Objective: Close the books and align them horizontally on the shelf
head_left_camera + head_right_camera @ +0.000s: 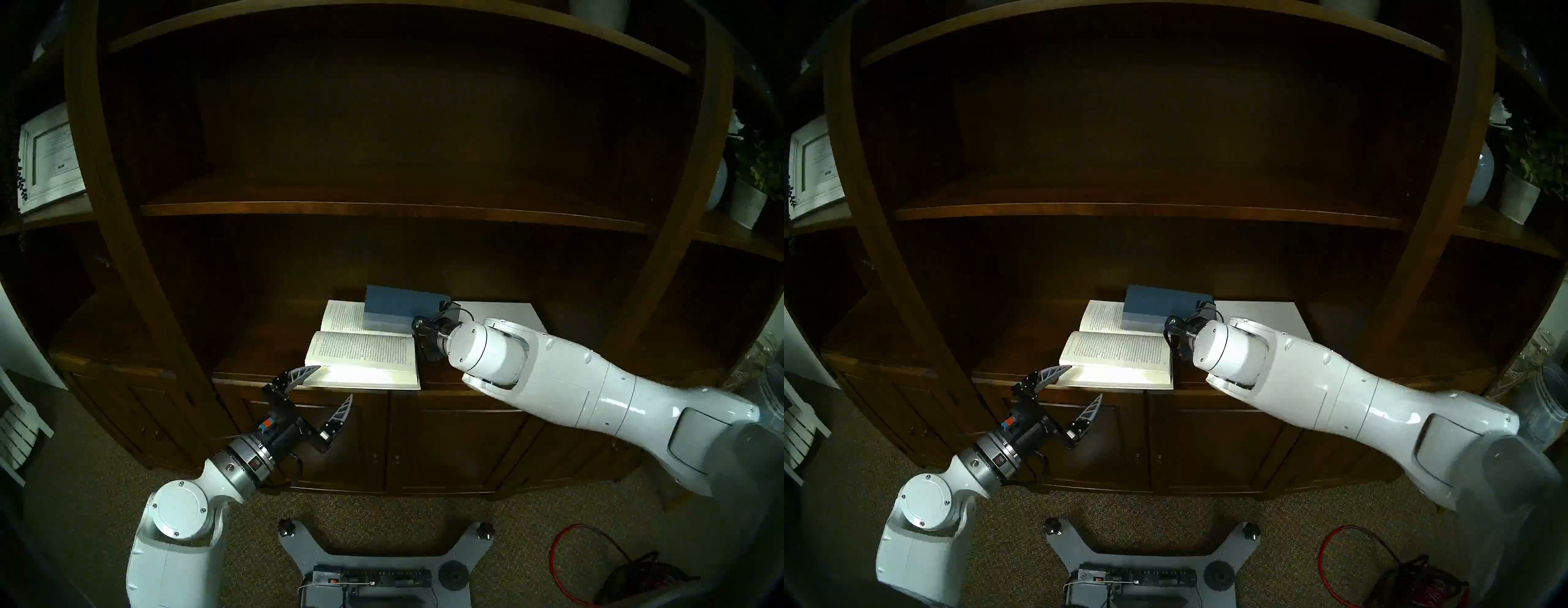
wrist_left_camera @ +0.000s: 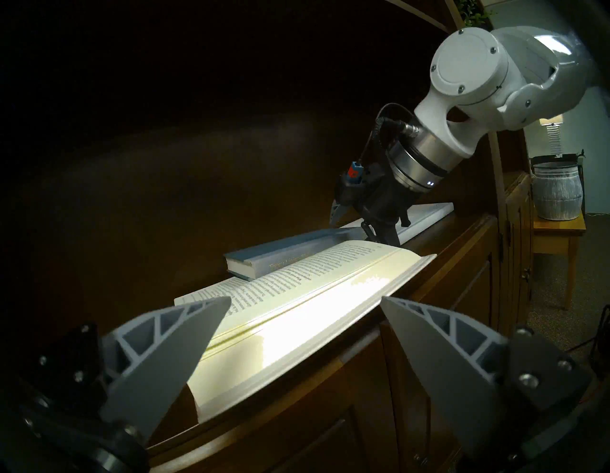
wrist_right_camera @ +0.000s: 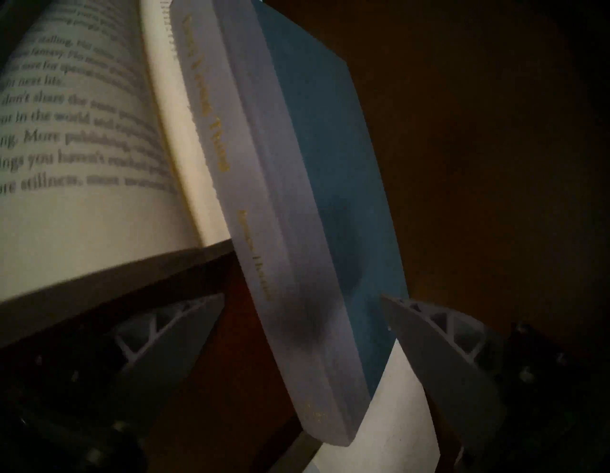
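**Right gripper straddles the blue book on the shelf**

On the dark wood shelf [image 1: 263, 339] an open paperback [image 1: 365, 356] lies face up at the front edge, its pages brightly lit. The closed blue hardcover [image 1: 399, 308] rests at its 1 o'clock, overlapping the paperback's far page. At 3 o'clock from the blue one a white book [image 1: 522, 312] lies flat, partly hidden under the right arm.

The right gripper [image 3: 302, 330] stands wide with nothing clamped, the near end of the blue book's pale spine between its spread fingers; the right wrist view shows one finger [image 3: 439, 356] over the white cover and the other low beside the paperback's edge.

The left gripper [image 1: 329, 388] hangs at 7 o'clock from the paperback, jaws wide and empty, its upper fingertip close to the book's front corner, off the shelf edge above the cabinet doors [image 1: 445, 446]
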### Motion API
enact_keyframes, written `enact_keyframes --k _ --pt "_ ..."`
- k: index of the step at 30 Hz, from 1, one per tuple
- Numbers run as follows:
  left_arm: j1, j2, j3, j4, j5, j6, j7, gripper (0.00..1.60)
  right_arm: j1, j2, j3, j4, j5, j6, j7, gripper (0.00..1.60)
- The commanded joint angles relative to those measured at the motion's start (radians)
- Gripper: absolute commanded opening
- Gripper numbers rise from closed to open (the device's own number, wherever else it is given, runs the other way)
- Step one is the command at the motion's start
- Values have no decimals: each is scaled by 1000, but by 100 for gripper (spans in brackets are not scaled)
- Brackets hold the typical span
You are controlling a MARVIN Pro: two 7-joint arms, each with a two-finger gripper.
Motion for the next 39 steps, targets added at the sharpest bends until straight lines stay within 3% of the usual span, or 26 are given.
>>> enact_keyframes --k 1,15,16,17,18,19,20,21,22,23,30,39 --pt "-16 1 2 -29 -4 -9 -1 160 56 -26 0 -1 -36 -10 -4 160" --pt "-16 1 2 -29 -4 -9 -1 160 66 -32 -15 37 -71 -3 -31 160" --pt "-16 1 2 -29 -4 -9 -1 160 64 -34 -15 42 -75 -3 -36 146" --pt "-16 1 2 -29 -4 -9 -1 160 64 -34 -15 42 -75 -3 -36 146" --pt "-16 1 2 -29 -4 -9 -1 160 63 -35 -16 43 -79 -1 -43 129" --pt "-16 0 2 -29 -4 -9 -1 160 61 -35 -16 44 -82 0 -49 129" --pt "-16 0 2 -29 -4 -9 -1 160 60 -36 -16 44 -84 0 -53 63" --pt "-16 0 2 -29 -4 -9 -1 160 58 -34 -16 43 -85 0 -56 49" --pt "-16 0 2 -29 -4 -9 -1 160 58 -31 -16 40 -85 0 -58 13" --pt "-16 0 2 -29 -4 -9 -1 160 55 -28 -14 37 -84 -1 -63 0" --pt "-16 0 1 -28 -3 -9 -1 160 40 15 -4 -19 -78 7 -80 0" --pt "-16 0 1 -26 -3 -8 -1 160 25 144 19 -196 -84 54 -123 0"
